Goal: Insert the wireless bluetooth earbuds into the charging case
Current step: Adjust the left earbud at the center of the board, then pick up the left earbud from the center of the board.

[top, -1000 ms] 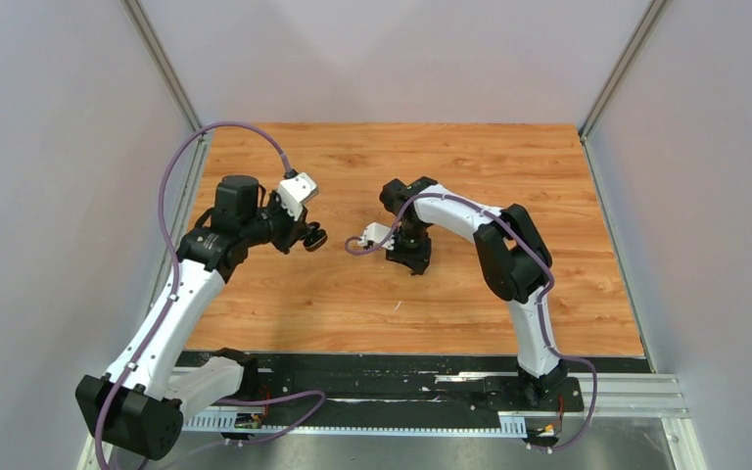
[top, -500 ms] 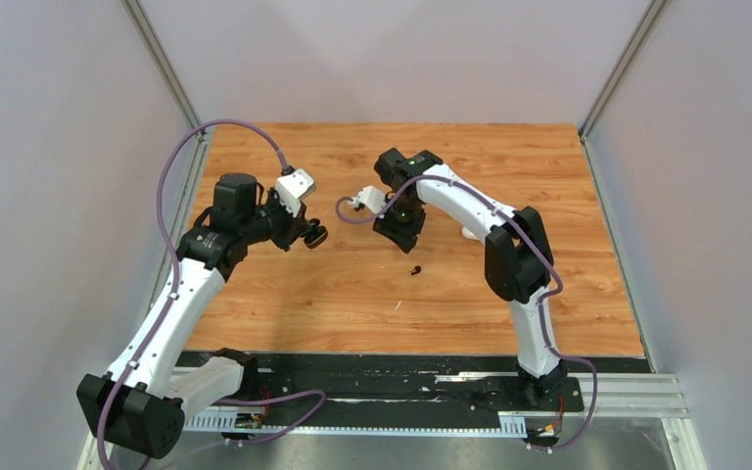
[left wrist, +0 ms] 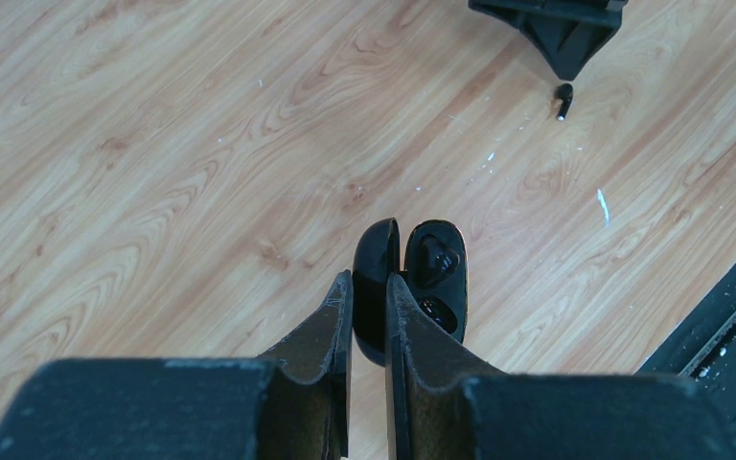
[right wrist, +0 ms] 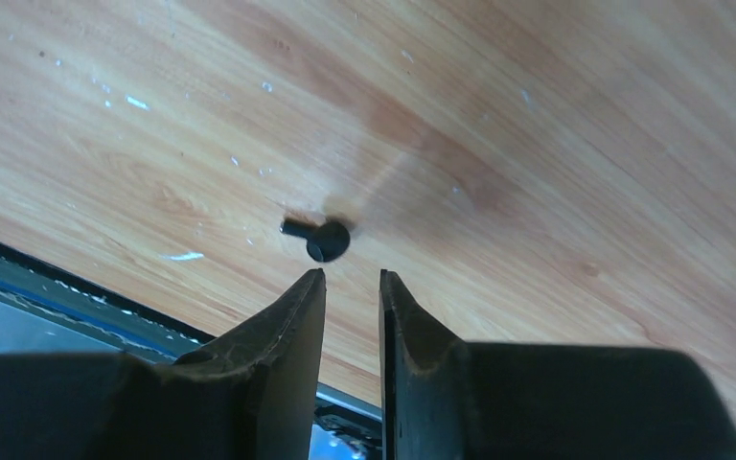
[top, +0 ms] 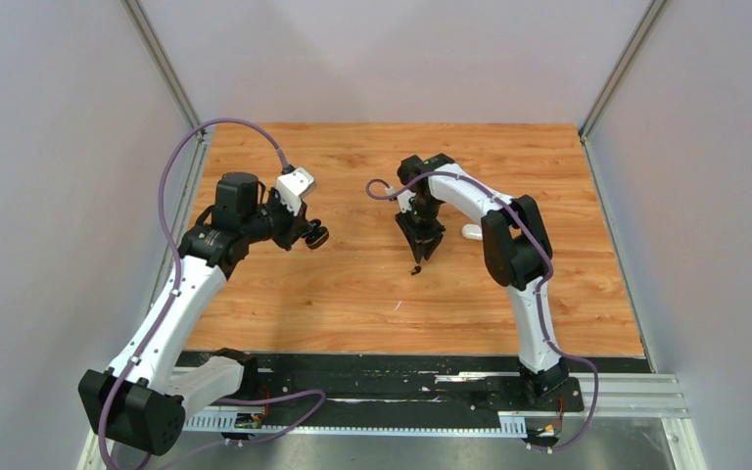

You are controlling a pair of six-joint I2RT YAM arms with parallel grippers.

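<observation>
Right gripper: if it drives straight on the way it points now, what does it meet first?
Most likely the small glossy black earbud lying on the wooden table, just ahead of the right gripper and a little off-centre of its slightly parted fingers. Depth is unclear, so a fingertip could touch wood first.

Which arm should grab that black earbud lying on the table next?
Right. The right gripper hangs close over the earbud, jaws slightly apart and empty. The left gripper is shut on the open case, off to the side.
</observation>
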